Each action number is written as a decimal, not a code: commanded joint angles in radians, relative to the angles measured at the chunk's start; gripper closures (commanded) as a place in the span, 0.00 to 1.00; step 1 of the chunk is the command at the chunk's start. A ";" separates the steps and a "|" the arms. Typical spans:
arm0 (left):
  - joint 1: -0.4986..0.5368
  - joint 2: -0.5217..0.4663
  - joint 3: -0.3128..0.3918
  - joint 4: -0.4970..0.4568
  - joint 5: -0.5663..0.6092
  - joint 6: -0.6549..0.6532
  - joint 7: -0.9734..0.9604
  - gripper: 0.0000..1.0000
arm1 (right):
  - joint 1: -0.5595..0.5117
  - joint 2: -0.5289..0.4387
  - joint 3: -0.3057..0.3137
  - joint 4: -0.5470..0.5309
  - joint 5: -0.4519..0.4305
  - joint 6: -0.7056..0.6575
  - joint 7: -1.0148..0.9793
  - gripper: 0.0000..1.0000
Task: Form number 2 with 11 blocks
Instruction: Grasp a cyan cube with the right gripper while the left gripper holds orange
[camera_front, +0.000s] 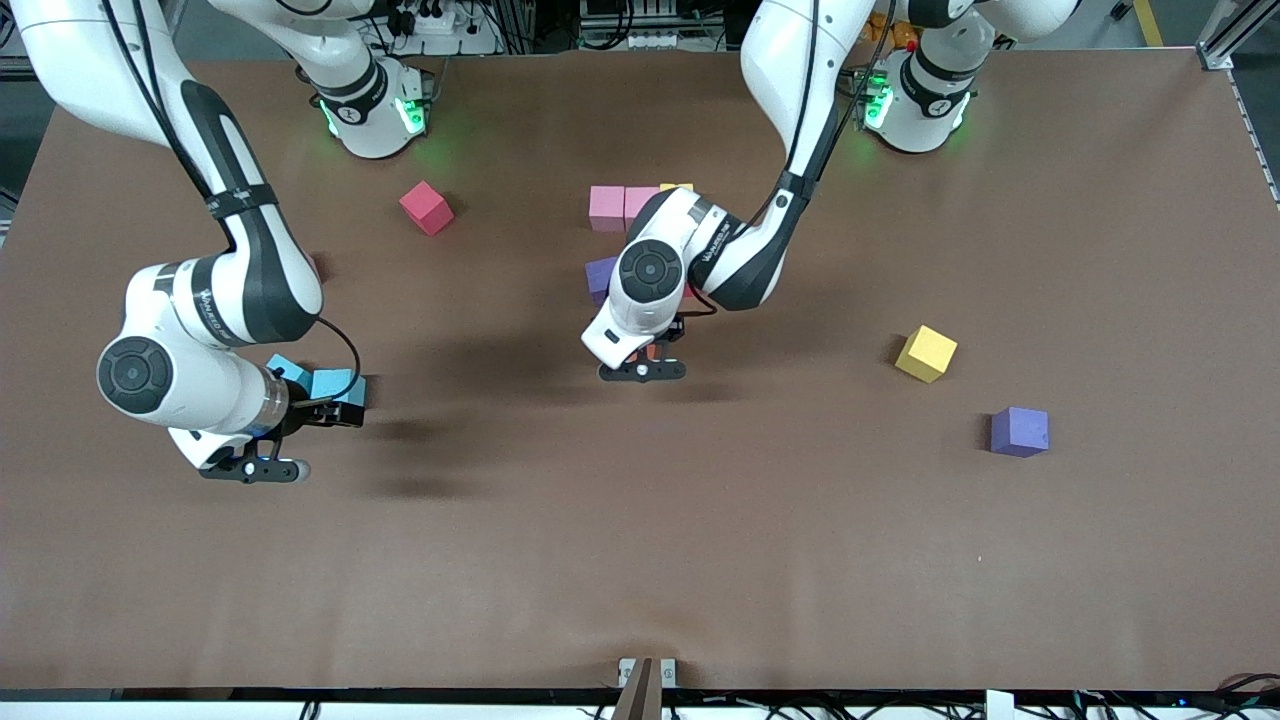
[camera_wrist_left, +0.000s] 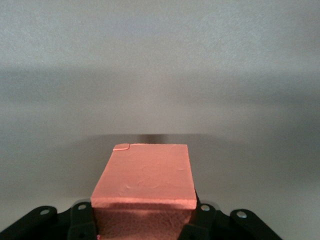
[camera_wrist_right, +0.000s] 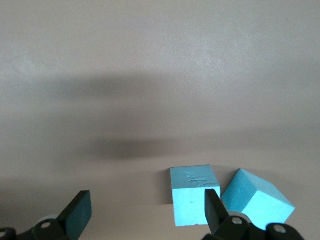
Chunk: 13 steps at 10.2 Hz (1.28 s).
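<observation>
— What's the front view giving you?
— I see the left gripper (camera_front: 643, 371) mid-table, just nearer the camera than the pink blocks (camera_front: 622, 207); the right gripper (camera_front: 255, 468) hangs by two teal blocks (camera_front: 335, 386).
— Left wrist?
— Clamped on an orange block (camera_wrist_left: 145, 177).
— Right wrist?
— Fingers (camera_wrist_right: 77, 215) spread wide, holding nothing; both teal blocks (camera_wrist_right: 194, 200) lie beside them.

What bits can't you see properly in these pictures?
- Front view: the left arm covers most of the block row; only two pink blocks, a yellow sliver and a purple corner show.
- Front view: the right arm covers part of the blue blocks.
- Left wrist view: the orange block is cut off by the edge.
</observation>
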 joint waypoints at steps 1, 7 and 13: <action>-0.013 0.062 0.007 0.075 0.003 -0.013 -0.051 1.00 | -0.027 0.012 0.013 0.013 -0.012 -0.016 -0.064 0.00; -0.033 0.075 0.008 0.084 -0.080 -0.004 -0.053 1.00 | -0.040 0.018 0.013 0.013 -0.011 -0.020 -0.171 0.00; -0.035 0.092 0.005 0.084 -0.082 -0.007 -0.053 1.00 | -0.058 -0.007 0.013 -0.117 -0.009 0.119 -0.199 0.00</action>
